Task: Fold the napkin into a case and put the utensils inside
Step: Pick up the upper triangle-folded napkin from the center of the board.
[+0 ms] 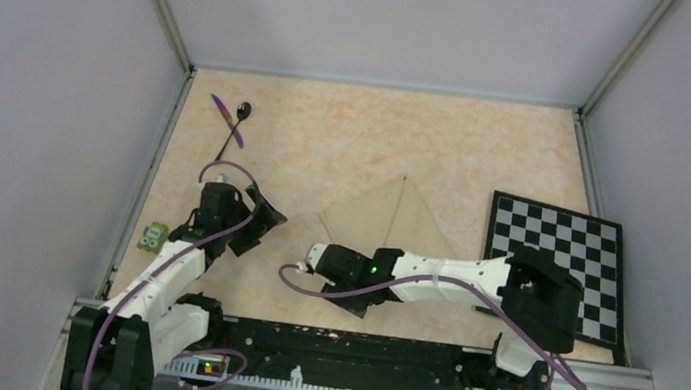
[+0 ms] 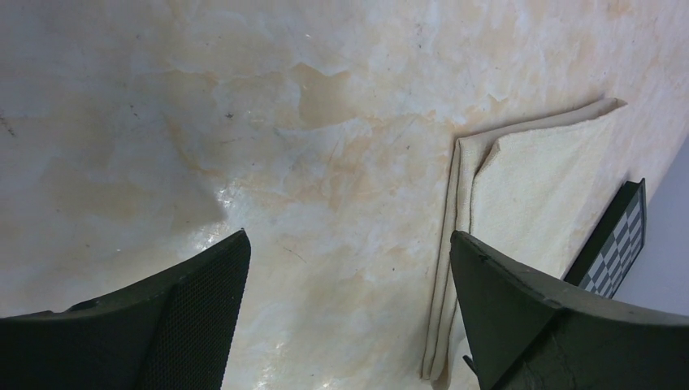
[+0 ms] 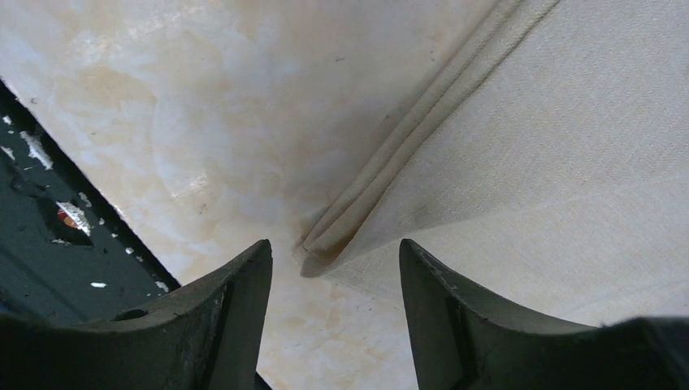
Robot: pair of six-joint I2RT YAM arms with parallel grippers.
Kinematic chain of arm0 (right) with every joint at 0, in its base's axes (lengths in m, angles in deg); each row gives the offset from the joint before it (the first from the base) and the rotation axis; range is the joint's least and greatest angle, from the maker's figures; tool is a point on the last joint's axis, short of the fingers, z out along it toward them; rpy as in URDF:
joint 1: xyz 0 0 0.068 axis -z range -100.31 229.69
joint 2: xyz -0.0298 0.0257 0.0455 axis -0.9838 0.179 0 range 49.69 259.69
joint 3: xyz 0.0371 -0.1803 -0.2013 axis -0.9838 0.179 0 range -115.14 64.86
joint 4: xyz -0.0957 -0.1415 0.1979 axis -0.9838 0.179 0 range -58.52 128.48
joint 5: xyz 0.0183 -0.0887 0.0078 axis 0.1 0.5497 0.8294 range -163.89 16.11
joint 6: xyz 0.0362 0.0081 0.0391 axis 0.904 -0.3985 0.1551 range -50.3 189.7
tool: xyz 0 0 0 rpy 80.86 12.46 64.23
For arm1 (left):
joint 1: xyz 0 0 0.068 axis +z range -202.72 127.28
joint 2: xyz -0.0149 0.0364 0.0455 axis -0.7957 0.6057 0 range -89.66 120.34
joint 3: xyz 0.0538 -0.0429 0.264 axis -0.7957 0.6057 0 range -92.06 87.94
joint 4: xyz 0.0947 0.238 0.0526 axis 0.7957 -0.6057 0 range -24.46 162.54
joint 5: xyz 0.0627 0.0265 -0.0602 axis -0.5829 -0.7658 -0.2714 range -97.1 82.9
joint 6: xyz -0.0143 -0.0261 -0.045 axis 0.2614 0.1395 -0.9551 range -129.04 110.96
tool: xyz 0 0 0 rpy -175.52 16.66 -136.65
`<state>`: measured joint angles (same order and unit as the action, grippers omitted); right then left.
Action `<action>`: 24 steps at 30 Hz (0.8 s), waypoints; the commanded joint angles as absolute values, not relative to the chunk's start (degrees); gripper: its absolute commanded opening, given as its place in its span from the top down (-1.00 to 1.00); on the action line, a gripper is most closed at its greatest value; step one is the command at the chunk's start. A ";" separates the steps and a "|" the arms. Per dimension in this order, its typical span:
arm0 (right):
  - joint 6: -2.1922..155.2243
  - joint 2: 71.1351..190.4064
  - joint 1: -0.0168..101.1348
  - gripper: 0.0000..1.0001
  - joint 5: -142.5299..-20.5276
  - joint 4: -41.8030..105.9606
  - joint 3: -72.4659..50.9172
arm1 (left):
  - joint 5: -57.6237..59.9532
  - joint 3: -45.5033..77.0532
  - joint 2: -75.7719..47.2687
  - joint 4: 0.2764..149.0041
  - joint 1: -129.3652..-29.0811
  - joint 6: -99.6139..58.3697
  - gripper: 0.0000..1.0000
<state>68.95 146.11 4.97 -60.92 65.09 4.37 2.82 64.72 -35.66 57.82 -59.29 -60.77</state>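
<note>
Napkin (image 1: pixel 389 216) folded to square, no case yet. My right gripper (image 3: pixel 333 248) straddles its near corner, jaws apart; left gripper (image 2: pixel 349 244) wide, empty, left of napkin. Utensils (image 1: pixel 233 125) far-left of napkin, untouched.

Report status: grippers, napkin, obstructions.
Left gripper open over bare table. Right gripper open, straddling corner of folded napkin. Spoon and knife crossed far left; nothing in the way.

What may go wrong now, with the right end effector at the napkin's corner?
1. The right end effector stands open at the layered corner of the napkin; closing may catch only some layers and spoil the fold.
2. The spoon and knife lie crossed, so picking one may move the other.
</note>
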 commanded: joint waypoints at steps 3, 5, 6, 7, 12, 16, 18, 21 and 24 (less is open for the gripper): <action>67.90 147.16 8.06 -0.14 -62.23 62.06 3.34 | 6.41 65.71 -35.62 61.14 -57.16 -58.61 -0.91; 67.82 147.26 8.95 -0.14 -62.83 61.25 3.98 | 7.06 65.70 -35.44 61.25 -56.77 -58.53 -0.91; 67.84 147.44 9.17 -0.14 -62.89 60.98 4.18 | 7.27 65.71 -35.43 61.20 -56.70 -58.54 -0.91; 67.81 147.88 9.36 -0.14 -63.04 60.77 4.20 | 7.46 65.71 -35.35 61.21 -56.56 -58.45 -0.91; 68.81 151.15 10.25 -0.11 -63.65 58.67 5.52 | 7.91 65.54 -35.60 61.07 -56.17 -58.52 -0.91; 71.29 154.46 10.01 0.01 -60.49 58.19 6.06 | 8.01 65.27 -35.85 60.36 -56.07 -58.27 -0.93; 72.53 155.88 9.78 0.14 -58.18 57.14 6.77 | 7.91 65.35 -35.95 60.16 -56.06 -58.22 -0.97; 73.68 156.22 8.77 0.50 -55.34 55.70 7.40 | 9.11 65.86 -35.77 60.98 -56.06 -58.12 -0.97; 74.77 153.88 8.59 1.00 -55.52 53.45 8.42 | 11.47 66.23 -35.09 61.84 -56.06 -57.73 -0.98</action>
<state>72.14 151.42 9.08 -57.66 53.92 4.50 8.35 65.20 -35.62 59.13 -56.45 -59.24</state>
